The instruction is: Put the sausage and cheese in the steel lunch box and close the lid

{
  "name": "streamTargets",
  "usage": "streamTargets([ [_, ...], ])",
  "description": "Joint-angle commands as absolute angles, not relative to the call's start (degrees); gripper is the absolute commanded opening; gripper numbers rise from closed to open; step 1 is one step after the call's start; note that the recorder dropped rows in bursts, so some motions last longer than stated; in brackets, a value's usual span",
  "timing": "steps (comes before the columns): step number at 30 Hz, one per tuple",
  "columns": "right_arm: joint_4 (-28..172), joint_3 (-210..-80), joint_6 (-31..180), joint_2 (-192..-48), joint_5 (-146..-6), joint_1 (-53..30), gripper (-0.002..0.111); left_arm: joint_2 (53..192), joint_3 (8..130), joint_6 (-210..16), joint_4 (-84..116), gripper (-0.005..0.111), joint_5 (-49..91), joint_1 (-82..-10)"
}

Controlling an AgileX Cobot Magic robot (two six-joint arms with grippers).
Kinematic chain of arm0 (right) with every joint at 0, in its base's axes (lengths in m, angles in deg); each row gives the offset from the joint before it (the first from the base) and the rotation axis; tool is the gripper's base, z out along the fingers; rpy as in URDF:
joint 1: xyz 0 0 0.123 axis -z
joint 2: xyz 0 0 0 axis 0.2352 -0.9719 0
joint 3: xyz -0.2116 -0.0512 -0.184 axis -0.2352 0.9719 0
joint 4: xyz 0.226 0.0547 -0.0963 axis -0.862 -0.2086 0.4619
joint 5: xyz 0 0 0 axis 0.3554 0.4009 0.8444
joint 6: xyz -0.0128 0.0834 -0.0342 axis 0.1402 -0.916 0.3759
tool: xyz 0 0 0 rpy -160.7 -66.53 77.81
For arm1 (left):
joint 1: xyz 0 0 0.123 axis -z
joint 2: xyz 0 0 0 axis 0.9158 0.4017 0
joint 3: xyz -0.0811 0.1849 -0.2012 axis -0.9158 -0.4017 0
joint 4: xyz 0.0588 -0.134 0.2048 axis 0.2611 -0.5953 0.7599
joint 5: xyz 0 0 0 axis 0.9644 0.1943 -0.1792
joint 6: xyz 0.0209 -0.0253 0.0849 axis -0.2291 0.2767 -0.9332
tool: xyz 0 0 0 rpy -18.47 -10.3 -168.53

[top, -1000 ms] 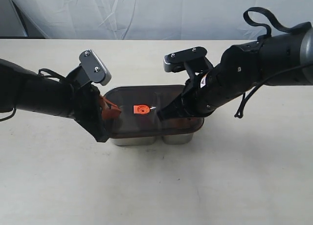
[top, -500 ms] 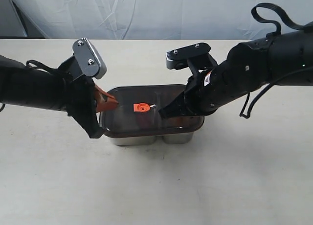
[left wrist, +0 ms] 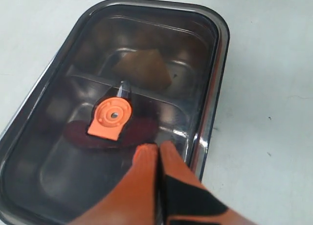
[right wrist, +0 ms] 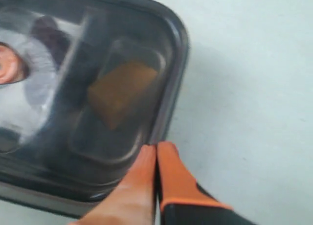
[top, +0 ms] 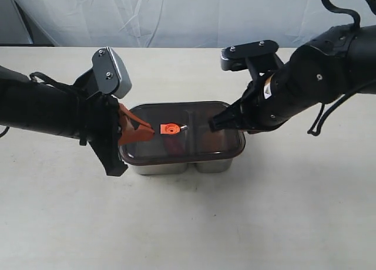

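The steel lunch box (top: 207, 165) stands mid-table with the dark translucent lid (top: 194, 114) lying on it. The lid's orange valve tab (top: 170, 129) faces up. Through the lid, the sausage (left wrist: 142, 133) shows as a dark red shape in one compartment and the cheese (left wrist: 145, 71) as a brownish wedge in the other. My left gripper (top: 153, 131) is shut and empty, with its tips over the lid's left part near the tab. Shut and empty too, my right gripper (top: 212, 125) has its tips at the lid's right rim (right wrist: 172, 83), beside the cheese (right wrist: 122, 91).
Pale bare tabletop (top: 194, 223) surrounds the box. A white cloth backdrop (top: 176, 14) hangs behind the table's far edge. Both black arms lean in over the box from either side.
My right gripper has drawn back to the right, from the lid's middle to its right end. My left gripper's tips have shifted slightly right over the lid. The lid stays on the box.
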State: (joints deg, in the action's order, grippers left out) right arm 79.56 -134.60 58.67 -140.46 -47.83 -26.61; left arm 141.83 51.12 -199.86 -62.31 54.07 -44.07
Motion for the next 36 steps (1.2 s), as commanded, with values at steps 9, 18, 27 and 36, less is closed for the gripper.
streamTargets([
  [9,87.06,-134.45,51.69,-145.22,-43.34,-25.87,0.0,141.33,50.97,-199.78,-62.27,0.0,54.19,-43.78],
  [18,80.68,-134.45,57.59,-146.89,-47.61,-25.87,0.0,141.33,50.97,-199.78,-62.27,0.0,53.27,-43.78],
  [27,79.48,-134.45,57.86,-146.89,-49.26,-25.87,0.0,141.33,50.97,-199.78,-62.27,0.0,53.27,-43.78],
  [36,77.62,-134.45,60.38,-146.89,-49.58,-25.87,0.0,141.33,50.97,-199.78,-62.27,0.0,52.91,-43.78],
])
